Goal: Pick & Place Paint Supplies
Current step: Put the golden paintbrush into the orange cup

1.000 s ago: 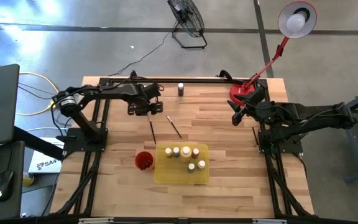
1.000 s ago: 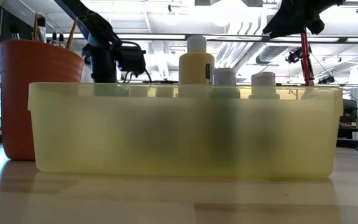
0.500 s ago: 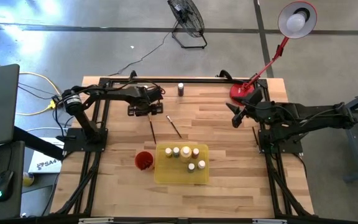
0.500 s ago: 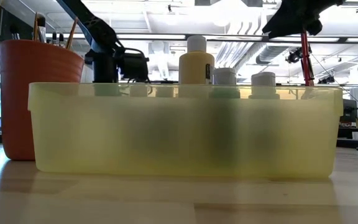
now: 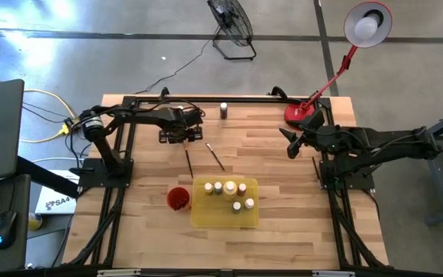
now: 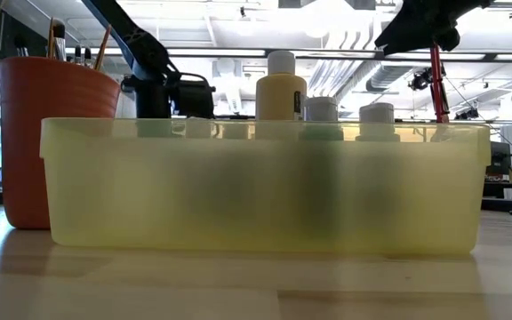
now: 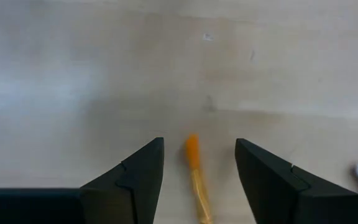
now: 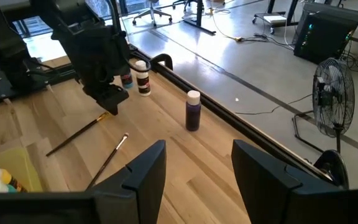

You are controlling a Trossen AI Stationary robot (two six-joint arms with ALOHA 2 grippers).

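Two thin dark paintbrushes lie flat on the wood, one (image 5: pixel 188 161) beside the other (image 5: pixel 215 156). My left gripper (image 5: pixel 177 138) points down over the far end of the first one, open, its fingers standing on either side of the brush's orange tip (image 7: pixel 192 151) without touching it. A purple paint bottle (image 5: pixel 223 111) stands alone near the far edge. Several pale-capped bottles (image 5: pixel 229 192) stand in the yellow tray (image 5: pixel 206 215). My right gripper (image 5: pixel 289 145) hangs open above the table's right side with nothing between its fingers (image 8: pixel 197 149).
A red cup (image 5: pixel 178 198) holding brushes (image 6: pixel 56 40) stands left of the tray. Two more small bottles (image 8: pixel 143 78) stand behind my left arm. A red lamp base (image 5: pixel 298 114) sits at the far right corner. Bare wood lies between the brushes and my right arm.
My left gripper has sunk toward the far end of the brush and tipped a little more downward, staying open. The brushes and bottles have not moved.
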